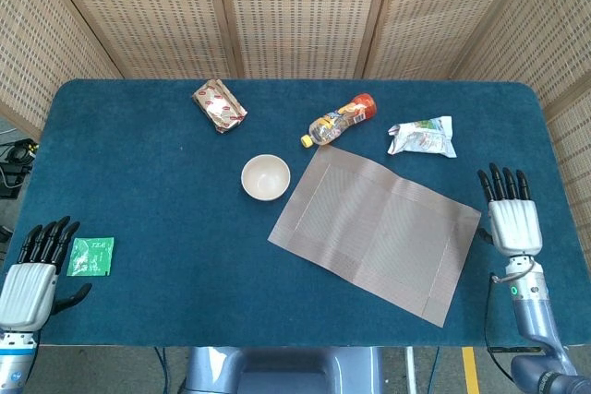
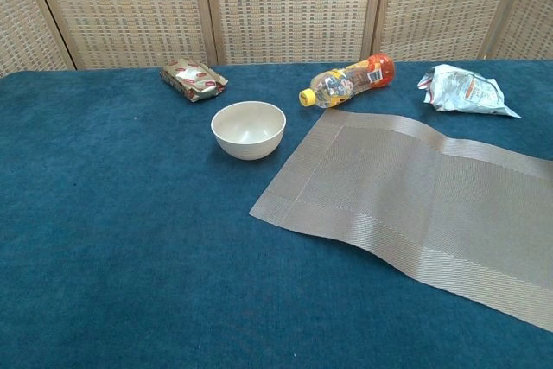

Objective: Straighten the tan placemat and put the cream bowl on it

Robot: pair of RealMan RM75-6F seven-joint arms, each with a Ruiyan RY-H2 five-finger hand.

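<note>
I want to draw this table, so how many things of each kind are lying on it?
Placemat: 1, tan placemat
Bowl: 1, cream bowl
Bottle: 1, plastic bottle on its side
Packets: 3, brown snack packet, silver snack bag, green tea sachet
Total: 6 things

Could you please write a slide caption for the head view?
Tan placemat lies askew beside the cream bowl; both hands are empty.
</note>
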